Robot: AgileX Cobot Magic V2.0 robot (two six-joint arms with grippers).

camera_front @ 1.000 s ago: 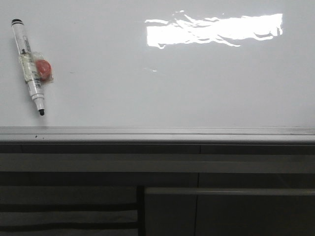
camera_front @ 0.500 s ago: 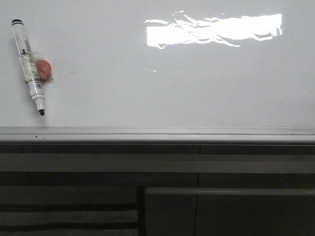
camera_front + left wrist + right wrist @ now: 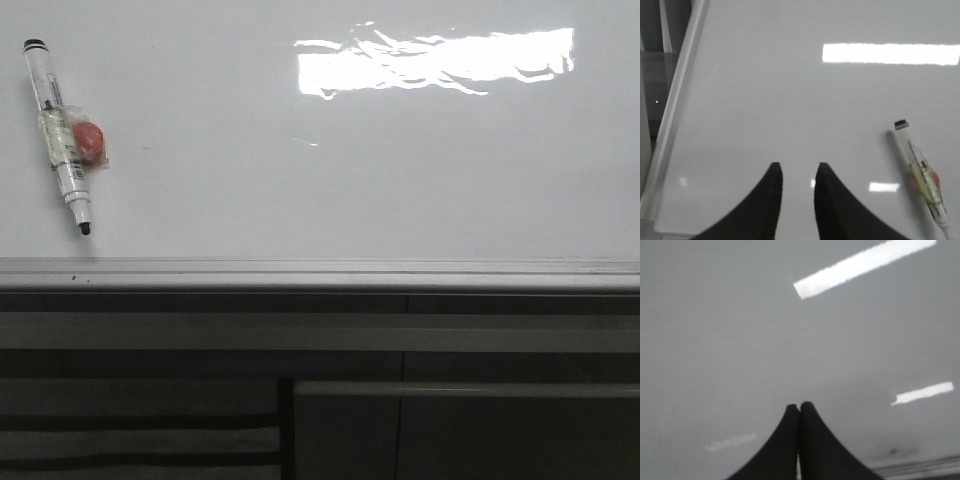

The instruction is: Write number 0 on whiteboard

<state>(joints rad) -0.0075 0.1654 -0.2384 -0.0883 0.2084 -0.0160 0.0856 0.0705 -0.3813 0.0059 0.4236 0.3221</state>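
The whiteboard (image 3: pixel 300 190) fills the upper part of the front view, glossy white and blank; no number 0 shows on it. A white marker (image 3: pixel 59 135) with a black tip and an orange-red patch on its barrel lies at the board's left. Neither gripper appears in the front view. In the left wrist view my left gripper (image 3: pixel 797 167) hovers open over the whiteboard (image 3: pixel 790 110), with the marker (image 3: pixel 920 175) off to one side, apart from the fingers. My right gripper (image 3: pixel 800 406) is shut on nothing above bare whiteboard (image 3: pixel 740 340).
A pale grey edge rail (image 3: pixel 320 272) runs along the board's near side, with another along its left side in the left wrist view. Dark grey panels with horizontal bars (image 3: pixel 320 390) lie in front of it. A bright glare patch (image 3: pixel 435 60) reflects on the board.
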